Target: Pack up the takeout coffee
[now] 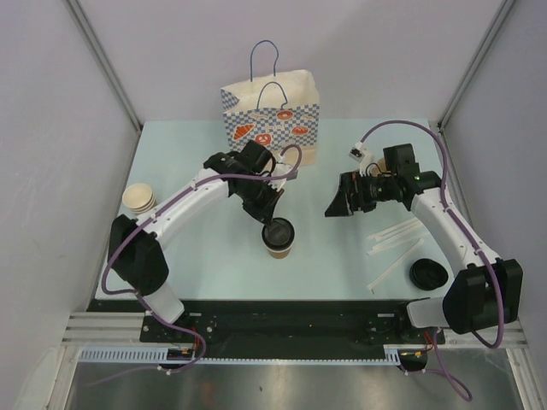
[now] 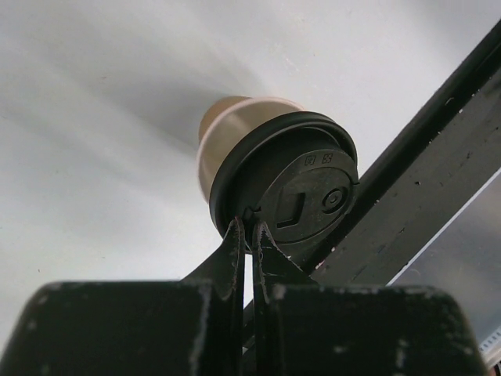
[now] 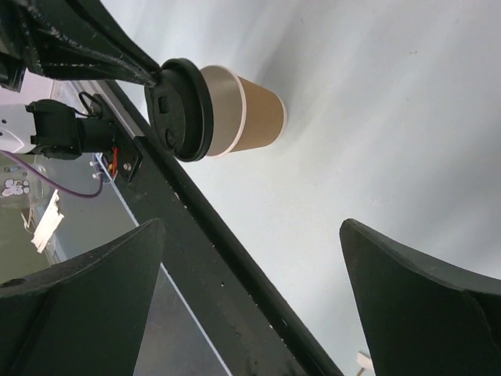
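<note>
The takeout coffee (image 1: 279,237), a brown paper cup with a black lid, is upright near the middle front of the table. My left gripper (image 1: 272,224) reaches down from the back, its fingers pinched on the lid's rim. In the left wrist view the gripper (image 2: 249,227) grips the edge of the lid (image 2: 301,196). My right gripper (image 1: 338,205) is open and empty to the right of the cup, facing it. In the right wrist view the gripper (image 3: 250,223) stands wide open with the cup (image 3: 227,110) well ahead of it.
A patterned paper bag (image 1: 272,111) with blue handles stands open at the back. A stack of lidless cups (image 1: 139,199) is at the left edge. White stirrers (image 1: 397,239) and a loose black lid (image 1: 429,274) lie at the front right.
</note>
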Tool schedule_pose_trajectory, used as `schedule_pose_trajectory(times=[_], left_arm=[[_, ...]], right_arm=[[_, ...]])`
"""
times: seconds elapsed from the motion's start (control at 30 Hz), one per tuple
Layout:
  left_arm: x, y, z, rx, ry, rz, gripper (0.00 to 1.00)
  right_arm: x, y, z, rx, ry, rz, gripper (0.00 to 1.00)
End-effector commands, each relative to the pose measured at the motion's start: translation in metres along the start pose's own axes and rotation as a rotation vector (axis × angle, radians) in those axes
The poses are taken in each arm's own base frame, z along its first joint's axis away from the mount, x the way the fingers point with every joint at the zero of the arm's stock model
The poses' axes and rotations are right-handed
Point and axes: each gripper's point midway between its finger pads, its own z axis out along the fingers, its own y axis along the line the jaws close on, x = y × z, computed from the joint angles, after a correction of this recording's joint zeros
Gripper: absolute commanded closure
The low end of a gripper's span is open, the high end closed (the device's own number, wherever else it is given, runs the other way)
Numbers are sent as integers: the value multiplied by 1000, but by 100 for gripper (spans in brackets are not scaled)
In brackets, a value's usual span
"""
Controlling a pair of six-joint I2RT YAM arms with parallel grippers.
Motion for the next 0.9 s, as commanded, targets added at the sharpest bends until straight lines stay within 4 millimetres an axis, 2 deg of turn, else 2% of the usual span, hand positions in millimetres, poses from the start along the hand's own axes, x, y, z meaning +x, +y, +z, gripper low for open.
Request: schedule_pose_trajectory(times=[0.0,0.33,0.6,0.87], left_arm=[[-16,6,-2,1,-22,-44,100],[-12,4,8,44,16,-64,100],[-11,14,15,25,37,-82,100],[-9,16,20,31,52,-89,100]], right_arm=[[-7,-2,4,3,-15,-53,0],[-4,0,5,-11,-2,-56,0],[-4,4,5,-26,-3,-65,0],[-3,6,6,-32,3,-66,0]])
